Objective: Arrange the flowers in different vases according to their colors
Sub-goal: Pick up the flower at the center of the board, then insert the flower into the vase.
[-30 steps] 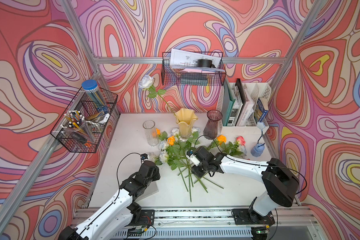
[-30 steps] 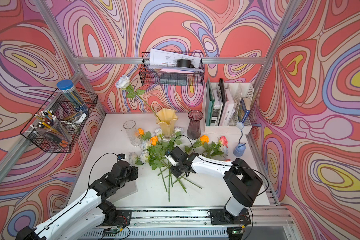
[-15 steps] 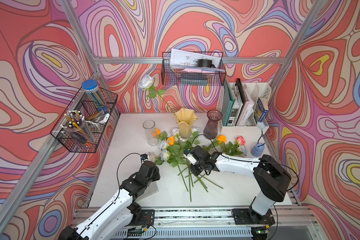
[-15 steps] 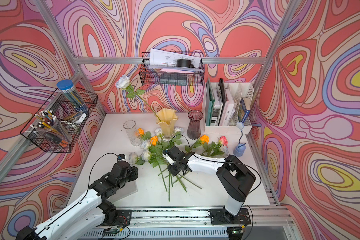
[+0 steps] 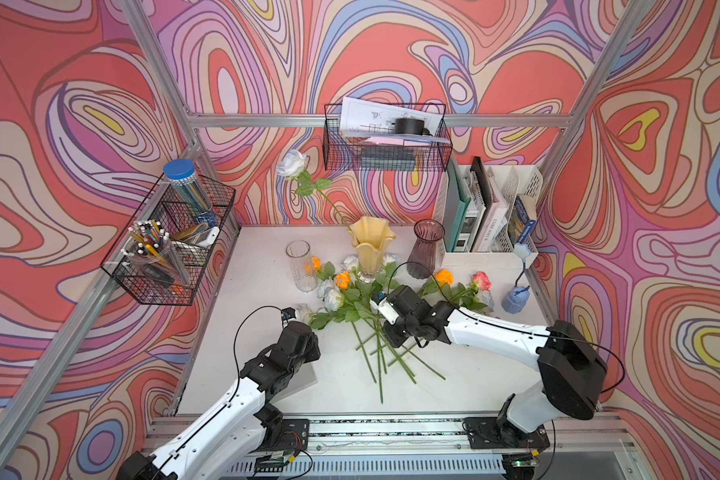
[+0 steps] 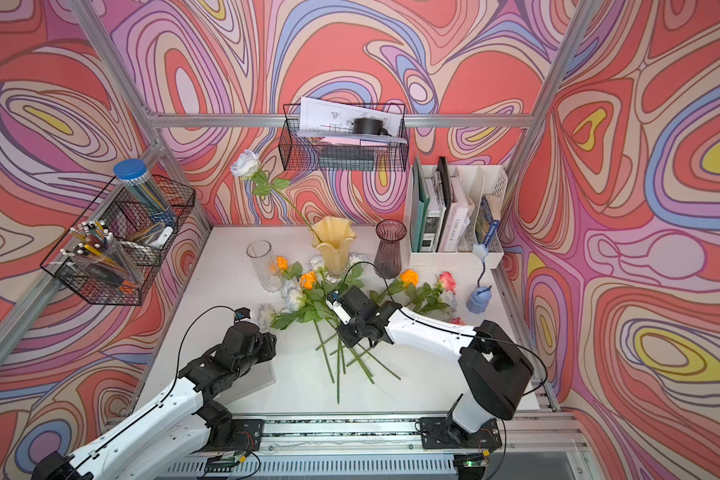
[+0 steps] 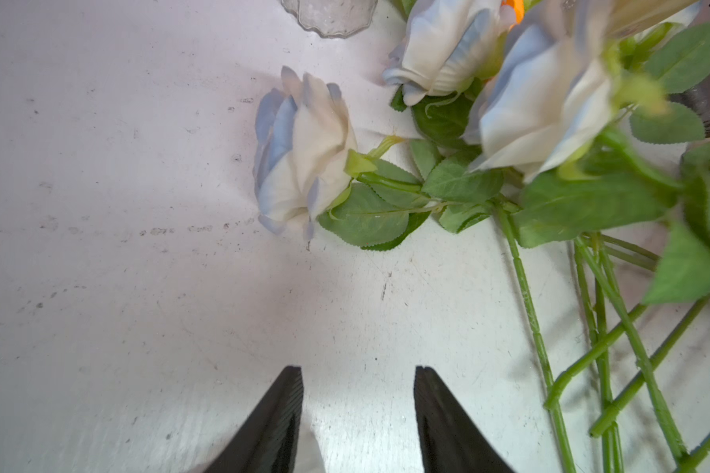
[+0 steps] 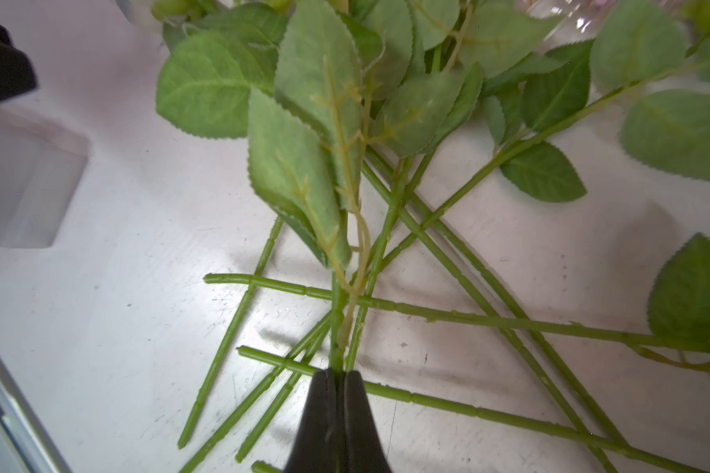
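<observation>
My left gripper (image 7: 358, 370), jaws part-open, empty, near a white-blue fabric rose (image 7: 304, 159) lying on the white table (image 7: 140, 286); my right gripper (image 8: 337, 374), pinched shut on one green leafy stem (image 8: 336, 348) in the pile (image 5: 352, 297): I should lift slowly, shedding crossed stems.

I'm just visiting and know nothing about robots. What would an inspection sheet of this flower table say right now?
Surface: white tabletop, lightly scuffed.
Job's things: clear ribbed glass vase and smoky purple ribbed glass vase look empty; creamy yellow wavy-rimmed vase holds one white-blue rose; loose pile of orange, pink and white-blue roses on the table.
Clutter: white file rack of books; small blue gooseneck gadget.
Grippers: left gripper open, empty; right gripper shut on a green rose stem.
Cables: thin black cable loops off each wrist.
Surroundings: swirl-patterned walls, aluminium frame, two black wire baskets.
</observation>
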